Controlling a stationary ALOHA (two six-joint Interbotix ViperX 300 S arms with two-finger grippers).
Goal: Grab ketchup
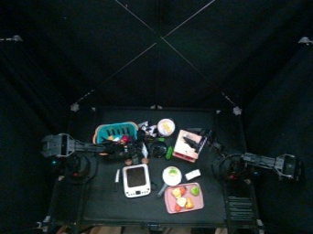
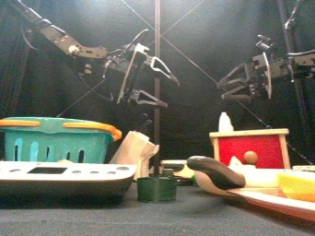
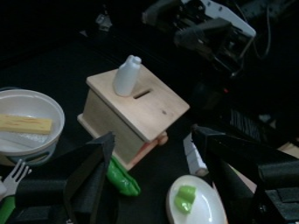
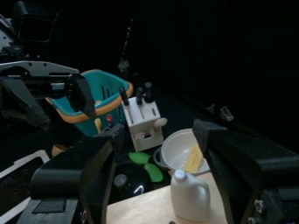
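I cannot make out any ketchup in these views. My left gripper (image 3: 152,144) hangs open above the table's middle, with nothing between its jaws (image 2: 145,85). To the right of it stands a wooden box (image 3: 135,103) with a red front (image 2: 250,147) and a small white bottle (image 3: 128,76) on top. My right gripper (image 4: 155,140) is also open and empty, raised over the same box on the right side (image 2: 246,78). The two grippers face each other across the box (image 1: 189,143).
A teal basket (image 2: 50,138) stands at the left, with a white knife block (image 4: 145,124) beside it. A white bowl (image 3: 26,122) holds something yellow. A white device (image 2: 62,175), a green cup (image 2: 157,188), a white pan with a dark handle (image 2: 215,171) and a food plate (image 1: 184,196) lie in front.
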